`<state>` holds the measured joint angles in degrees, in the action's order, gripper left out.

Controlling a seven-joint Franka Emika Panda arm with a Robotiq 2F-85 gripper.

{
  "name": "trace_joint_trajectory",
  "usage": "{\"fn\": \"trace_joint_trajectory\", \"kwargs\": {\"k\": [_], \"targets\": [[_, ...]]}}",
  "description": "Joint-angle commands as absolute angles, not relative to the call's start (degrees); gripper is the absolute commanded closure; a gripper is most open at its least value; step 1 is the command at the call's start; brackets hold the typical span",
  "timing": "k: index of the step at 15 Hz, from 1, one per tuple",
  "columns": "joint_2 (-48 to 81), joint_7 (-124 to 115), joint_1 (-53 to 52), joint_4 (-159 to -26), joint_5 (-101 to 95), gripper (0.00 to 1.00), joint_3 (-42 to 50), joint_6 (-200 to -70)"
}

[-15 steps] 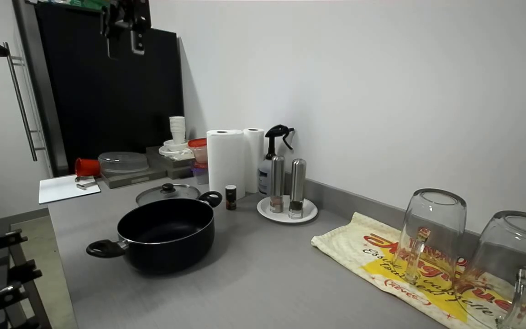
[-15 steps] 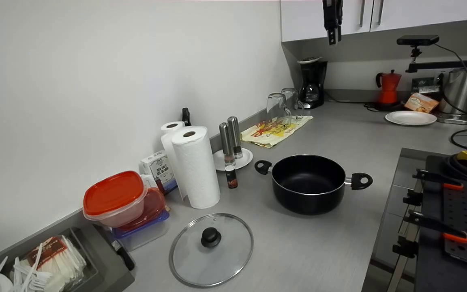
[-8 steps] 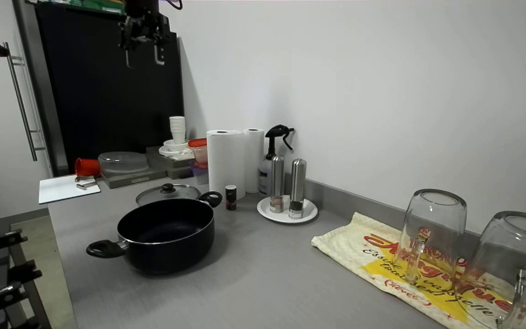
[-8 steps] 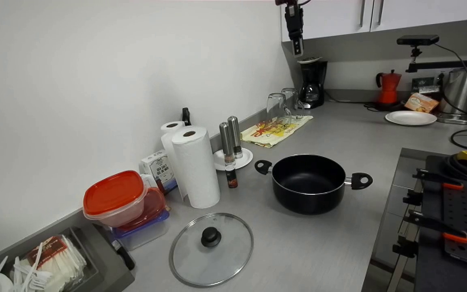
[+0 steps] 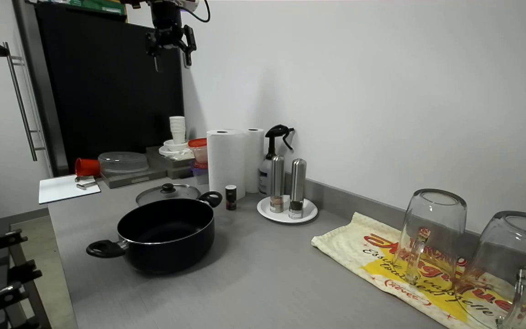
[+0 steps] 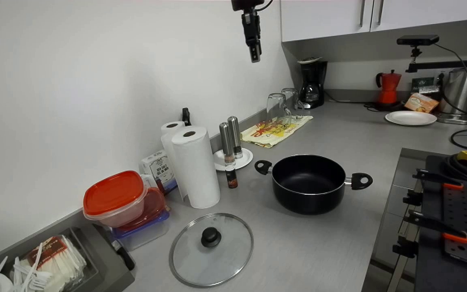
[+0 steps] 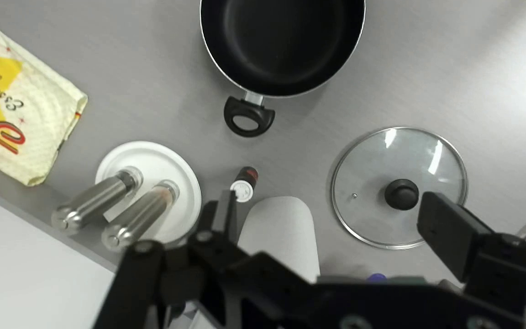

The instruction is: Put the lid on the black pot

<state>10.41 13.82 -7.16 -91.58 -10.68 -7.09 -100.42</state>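
The glass lid with a dark centre knob lies flat on the counter in both exterior views point(image 5: 184, 190) point(image 6: 217, 261), partly hidden behind the pot in one of them. The lid also shows at right in the wrist view point(image 7: 377, 169). The black pot stands uncovered and apart from the lid in both exterior views point(image 5: 171, 256) point(image 6: 307, 202). It is cut off at the top of the wrist view point(image 7: 286, 82). My gripper is open and empty, high above the counter, in both exterior views point(image 5: 172, 68) point(image 6: 255, 56). In the wrist view its fingers point(image 7: 329, 198) are spread wide.
Paper towel rolls point(image 6: 197, 170) stand tall beside the lid. A small shaker point(image 6: 231, 177) and a plate with two mills point(image 6: 241, 162) stand near the pot. Food containers point(image 6: 116, 198) and a cutlery tray point(image 6: 108, 263) sit left of the lid. Glass mugs point(image 5: 432, 237) stand on a cloth.
My open gripper has moved right in one exterior view and left in another, away from the cabinets and toward the paper towel side, and slightly lower. The lid and pot have not moved.
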Motion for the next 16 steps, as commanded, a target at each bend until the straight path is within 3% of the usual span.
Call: {"fn": "trace_joint_trajectory", "kwargs": {"k": [1,16], "targets": [[21.56,16.33,-9.59,-78.68,-11.81,0.0,-8.79,-99.83],[52.23,17.43,-21.25,-57.34,-12.92,0.0,-9.18,-91.47]]}}
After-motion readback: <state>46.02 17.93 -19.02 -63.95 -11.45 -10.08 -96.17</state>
